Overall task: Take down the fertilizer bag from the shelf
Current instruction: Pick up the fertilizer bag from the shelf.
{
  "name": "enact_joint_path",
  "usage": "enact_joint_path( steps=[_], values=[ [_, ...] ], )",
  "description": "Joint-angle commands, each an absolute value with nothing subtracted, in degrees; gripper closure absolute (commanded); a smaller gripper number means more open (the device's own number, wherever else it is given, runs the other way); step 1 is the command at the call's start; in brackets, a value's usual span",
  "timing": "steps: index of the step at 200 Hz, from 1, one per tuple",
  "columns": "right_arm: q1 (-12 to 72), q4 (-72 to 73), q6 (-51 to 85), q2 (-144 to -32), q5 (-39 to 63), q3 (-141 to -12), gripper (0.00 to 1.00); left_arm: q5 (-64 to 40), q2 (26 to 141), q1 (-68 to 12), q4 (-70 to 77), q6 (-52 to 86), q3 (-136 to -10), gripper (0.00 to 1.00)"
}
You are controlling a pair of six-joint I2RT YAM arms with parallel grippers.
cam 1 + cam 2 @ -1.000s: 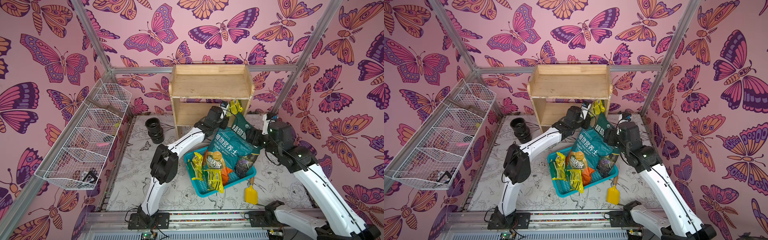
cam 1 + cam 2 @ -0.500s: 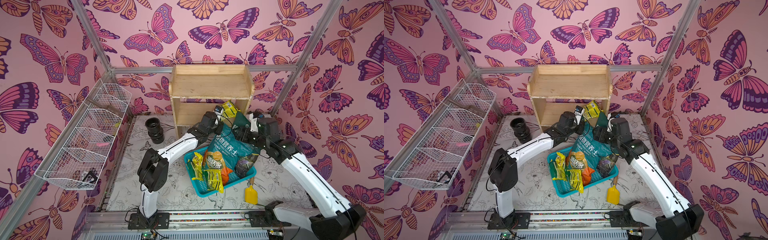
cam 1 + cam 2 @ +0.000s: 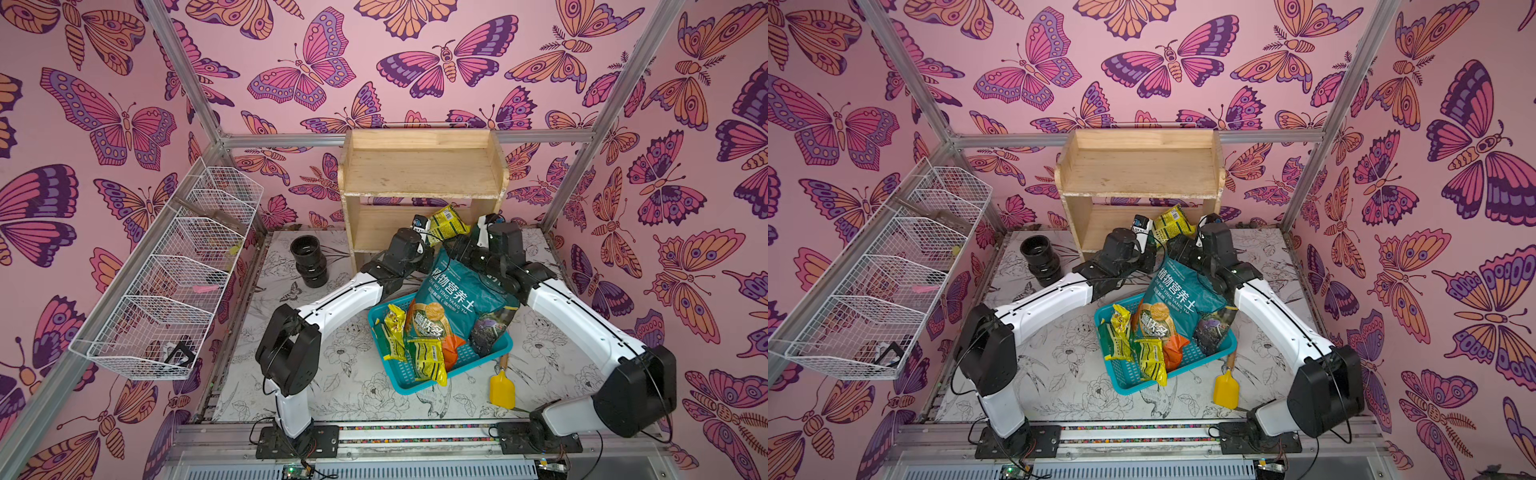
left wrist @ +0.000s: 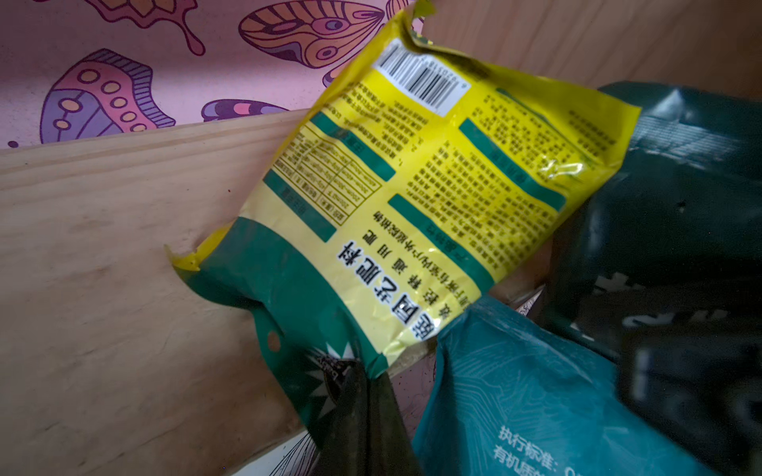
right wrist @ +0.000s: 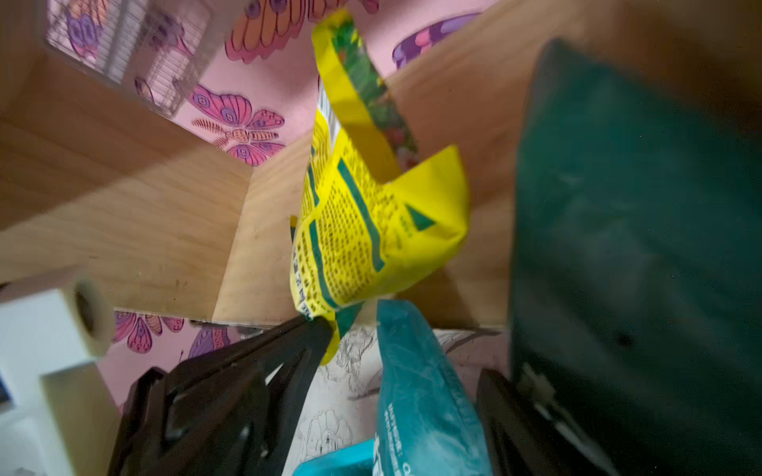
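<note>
The fertilizer bag [image 3: 451,220] [image 3: 1173,220] is yellow and green with a barcode. It stands at the front right of the pale wooden shelf's [image 3: 419,170] [image 3: 1142,170] lower tier. My left gripper [image 3: 431,232] [image 4: 365,395] is shut on the bag's [image 4: 412,185] green bottom corner. In the right wrist view the bag [image 5: 363,230] sticks up from those black fingertips [image 5: 317,329]. My right gripper [image 3: 465,249] [image 5: 412,371] stands open just right of it, with the top of a teal soil bag [image 5: 416,391] in its gap. Both of its fingers [image 5: 618,247] show.
The big teal soil bag [image 3: 453,291] leans out of a blue basket [image 3: 415,386] holding several small packets. A yellow trowel [image 3: 501,388] lies right of the basket. A black pot [image 3: 309,262] stands left of the shelf. A white wire rack [image 3: 174,282] hangs on the left wall.
The right gripper has moved left toward the shelf and the yellow bag, its arm folding lower. The left gripper has drawn the bag slightly left. Both grips look the same as before.
</note>
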State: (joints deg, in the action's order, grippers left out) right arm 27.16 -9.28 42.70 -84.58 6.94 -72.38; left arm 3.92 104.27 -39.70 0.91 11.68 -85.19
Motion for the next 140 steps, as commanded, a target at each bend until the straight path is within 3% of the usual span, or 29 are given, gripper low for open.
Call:
enact_joint_path(
  steps=[1, 66, 74, 112, 130, 135, 140],
  values=[
    [28.0, -4.1, 44.9, -87.6, 6.0, -76.2, 0.18, 3.5, 103.3, -39.3, 0.8, 13.4, -83.4, 1.0],
    [28.0, 3.0, 44.8, -94.1, 1.5, -78.0, 0.22, 3.3, 102.6, -39.2, 1.4, 13.4, -82.3, 1.0],
    [28.0, 3.9, 45.0, -94.6, 1.5, -78.0, 0.27, 3.3, 102.5, -39.2, 1.5, 13.4, -82.2, 1.0],
    [28.2, 8.1, 46.0, -95.0, 2.5, -76.7, 0.73, 3.3, 102.3, -39.2, 1.7, 13.4, -81.8, 1.0],
    [28.6, 8.7, 45.5, -94.3, 2.4, -76.2, 0.81, 3.6, 102.1, -39.2, 1.8, 13.7, -81.7, 1.0],
    [28.8, 8.7, 45.2, -94.0, 2.4, -76.1, 0.81, 3.7, 102.1, -39.2, 1.8, 13.7, -81.7, 0.89],
    [29.0, 8.7, 45.0, -93.5, 2.4, -76.1, 0.81, 3.9, 101.9, -39.2, 1.7, 13.6, -81.6, 0.68]
  ],
)
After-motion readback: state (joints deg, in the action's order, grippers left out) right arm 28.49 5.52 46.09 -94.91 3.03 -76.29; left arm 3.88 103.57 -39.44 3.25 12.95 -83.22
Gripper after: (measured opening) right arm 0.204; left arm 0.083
